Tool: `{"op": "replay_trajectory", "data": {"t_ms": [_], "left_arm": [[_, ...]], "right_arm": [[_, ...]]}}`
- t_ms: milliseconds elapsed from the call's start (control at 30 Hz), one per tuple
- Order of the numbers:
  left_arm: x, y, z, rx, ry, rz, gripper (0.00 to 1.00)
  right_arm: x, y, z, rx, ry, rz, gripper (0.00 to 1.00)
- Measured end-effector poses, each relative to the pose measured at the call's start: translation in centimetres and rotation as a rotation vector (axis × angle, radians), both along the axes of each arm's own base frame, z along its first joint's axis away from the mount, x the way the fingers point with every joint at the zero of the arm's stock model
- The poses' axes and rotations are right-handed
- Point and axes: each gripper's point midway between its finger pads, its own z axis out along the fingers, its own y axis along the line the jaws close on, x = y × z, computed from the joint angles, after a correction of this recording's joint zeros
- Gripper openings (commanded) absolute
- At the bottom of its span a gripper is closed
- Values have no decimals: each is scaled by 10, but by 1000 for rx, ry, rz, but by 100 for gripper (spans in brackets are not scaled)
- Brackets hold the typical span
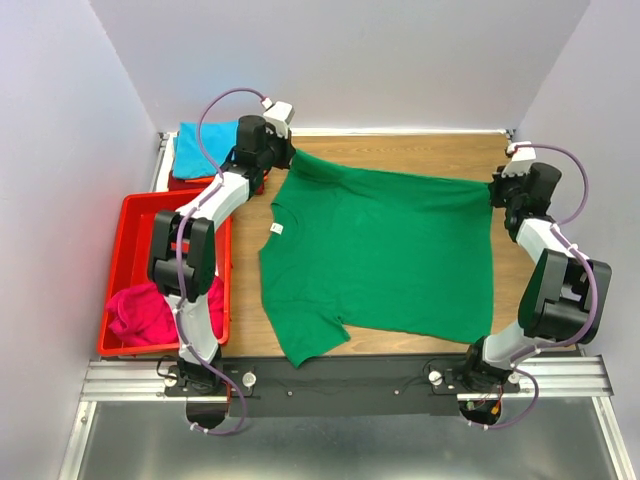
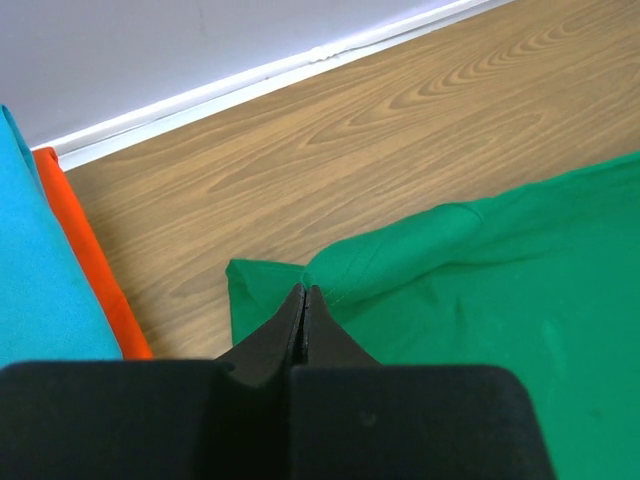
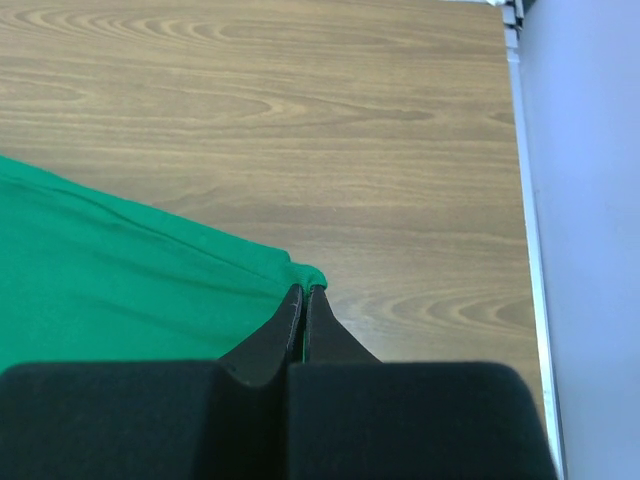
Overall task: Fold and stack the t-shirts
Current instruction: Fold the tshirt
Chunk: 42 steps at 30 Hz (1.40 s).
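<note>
Clenched on the green t-shirt (image 1: 380, 260): left hand (image 1: 290, 153) at sleeve, right hand (image 1: 495, 190) at hem corner. Stretched lengthwise between both, spreading toward the front of the table.

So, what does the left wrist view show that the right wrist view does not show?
Only the left wrist view shows a teal t-shirt and an orange t-shirt at its left edge, and the white strip below the back wall. Only the right wrist view shows the metal rail at the right and the side wall. Both show the green t-shirt on the wooden table, with black jaws shut on its edge.
</note>
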Motion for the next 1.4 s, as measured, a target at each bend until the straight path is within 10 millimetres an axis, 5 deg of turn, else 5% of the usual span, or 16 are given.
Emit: {"op": "replay_trajectory", "data": {"t_ms": [300, 833, 1200, 1400], "left_arm": [[-8, 1, 19, -16, -27, -4, 0], [-42, 7, 4, -18, 22, -12, 0], [-69, 10, 17, -45, 11, -17, 0], [-78, 9, 2, -43, 47, -21, 0]], "right_arm": [[-14, -7, -19, -5, 43, -25, 1], [-19, -14, -25, 0, 57, -43, 1], [-24, -17, -32, 2, 72, -46, 1], [-32, -13, -40, -6, 95, -25, 1]]}}
